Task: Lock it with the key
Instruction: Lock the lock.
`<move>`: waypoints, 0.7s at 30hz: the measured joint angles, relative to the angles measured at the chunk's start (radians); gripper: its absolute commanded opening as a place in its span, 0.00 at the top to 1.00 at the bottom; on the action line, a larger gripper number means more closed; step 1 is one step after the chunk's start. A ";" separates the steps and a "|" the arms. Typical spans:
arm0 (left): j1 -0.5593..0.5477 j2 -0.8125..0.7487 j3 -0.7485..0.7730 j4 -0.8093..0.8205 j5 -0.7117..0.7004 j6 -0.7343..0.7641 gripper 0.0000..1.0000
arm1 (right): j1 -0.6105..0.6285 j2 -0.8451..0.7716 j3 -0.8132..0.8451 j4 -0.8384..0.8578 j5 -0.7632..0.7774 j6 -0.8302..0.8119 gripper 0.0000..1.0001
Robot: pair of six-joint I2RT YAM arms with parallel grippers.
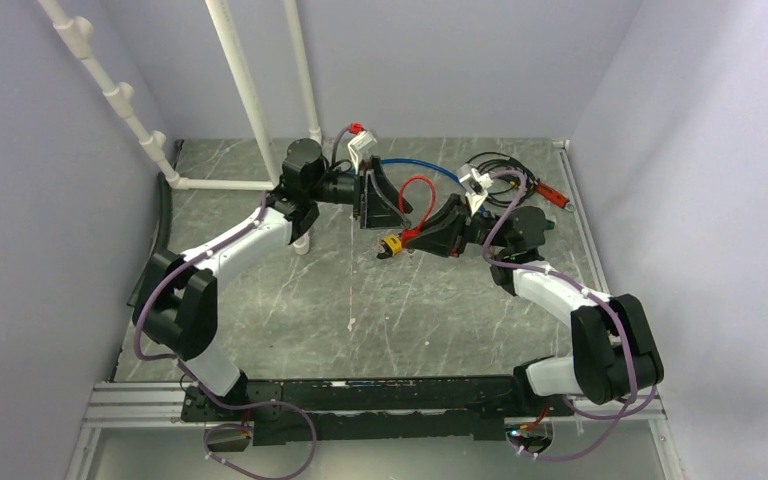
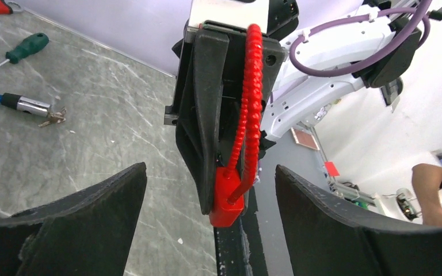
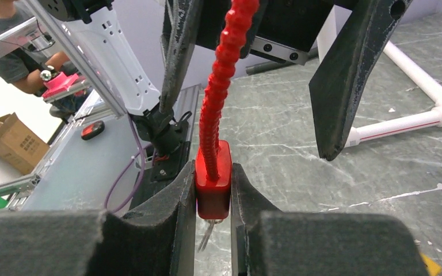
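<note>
Grey marbled tabletop (image 1: 290, 300), lavender walls (image 1: 440, 60). Item: red cable lock (image 3: 213, 183), body pinched in my right gripper (image 3: 213, 172), presumably to steady it; key (image 3: 206, 234) hanging just beneath. My left gripper (image 2: 210, 169) gapes wide facing it, likely freed for the key.

Both arms bent inward toward each other, left claw (image 1: 390, 200) spread wide, right claw (image 1: 412, 238) clamped on red lock (image 3: 213, 185).
</note>
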 measured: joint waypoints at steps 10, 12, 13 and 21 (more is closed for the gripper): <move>-0.025 0.010 -0.016 0.083 -0.019 -0.061 0.42 | 0.044 0.034 0.016 -0.020 0.001 -0.011 1.00; -0.034 0.010 -0.016 0.073 -0.021 -0.053 0.48 | 0.047 0.034 0.020 -0.034 0.001 -0.015 1.00; -0.037 0.010 -0.016 0.067 -0.023 -0.052 0.52 | 0.047 0.034 0.024 -0.039 0.001 -0.018 1.00; -0.043 0.010 -0.016 0.010 -0.039 -0.011 1.00 | 0.045 0.035 0.036 -0.112 0.019 -0.049 0.90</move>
